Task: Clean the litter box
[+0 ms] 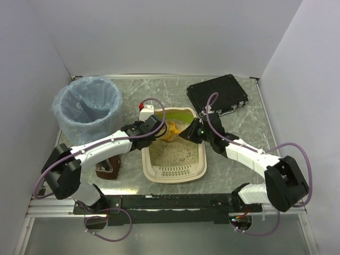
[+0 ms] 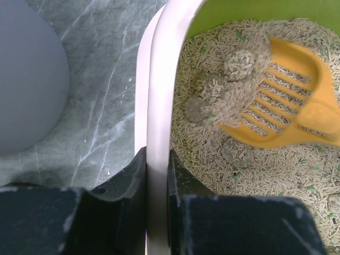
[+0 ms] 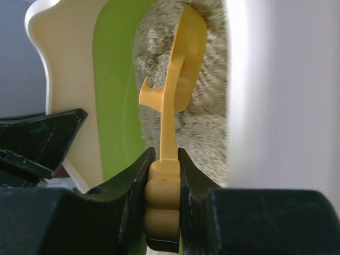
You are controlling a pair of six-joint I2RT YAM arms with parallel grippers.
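1. Top external view: one litter box [image 1: 173, 169] sits on the grey-green worktop [image 1: 133, 87], about midway between the two arms, its slotted grille end towards the arm bases and its lime-green wall at the far end.
2. One round bin [image 1: 87, 109] lined with a blue bag stands well to the left of the box; one black case [image 1: 219, 95] lies beyond its far right corner, apart from it.
3. One yellow scoop [image 1: 171, 132] is over the far part of the box, where both arms meet.
4. One small brown object [image 1: 108, 169] lies beside the left arm; what it is cannot be told.
5. Left wrist view: the left tool [image 2: 158, 162] is closed down on the box's beige rim, one finger outside the wall and one inside.
6. Sandy granules [image 2: 276, 175] cover the box floor. Four greyish clumps [image 2: 239, 64] show clearly, three bunched against the scoop's slotted blade and one just below it.
7. Right wrist view: the right tool [image 3: 164, 162] is clamped tight on the scoop's ribbed handle, and the scoop is seen edge-on against the litter.
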